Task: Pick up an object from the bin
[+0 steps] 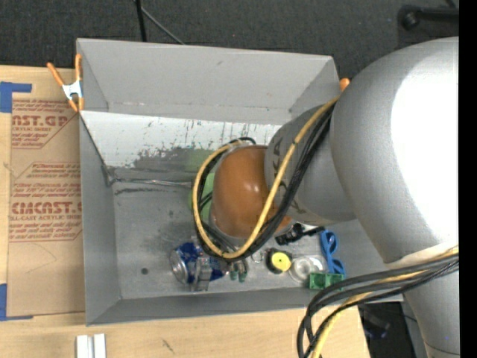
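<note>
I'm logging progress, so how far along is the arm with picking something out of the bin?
Done: the approach; the gripper sits low in the grey metal bin, near its front wall, beside a crumpled blue and silver thing. In hand: whether it grips anything cannot be seen under the orange wrist cover. Left: the lift; that thing, a yellow round disc and a green block lie on the floor.

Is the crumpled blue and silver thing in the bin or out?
In: the crumpled blue and silver thing lies on the floor of the bin by the near wall, beside the arm's orange cover.
</note>
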`<state>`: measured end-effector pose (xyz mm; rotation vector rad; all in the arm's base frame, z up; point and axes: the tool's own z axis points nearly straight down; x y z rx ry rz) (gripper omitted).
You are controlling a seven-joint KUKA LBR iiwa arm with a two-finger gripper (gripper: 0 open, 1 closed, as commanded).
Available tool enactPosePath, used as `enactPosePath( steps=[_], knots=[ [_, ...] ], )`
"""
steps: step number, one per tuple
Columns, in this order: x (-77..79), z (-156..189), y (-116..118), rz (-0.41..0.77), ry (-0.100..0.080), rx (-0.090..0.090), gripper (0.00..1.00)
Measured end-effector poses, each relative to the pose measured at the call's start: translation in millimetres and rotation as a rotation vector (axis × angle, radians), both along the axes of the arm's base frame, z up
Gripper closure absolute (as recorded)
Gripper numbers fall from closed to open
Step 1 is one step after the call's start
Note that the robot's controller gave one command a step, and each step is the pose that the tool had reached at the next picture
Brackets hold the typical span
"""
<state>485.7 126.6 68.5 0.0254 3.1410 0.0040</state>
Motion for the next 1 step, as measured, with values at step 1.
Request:
enactPosePath(
  steps=[1],
  knots=[
    [0.3, 33.4, 0.7, 0.001, -0.002, -0.001, 1.0]
  ],
)
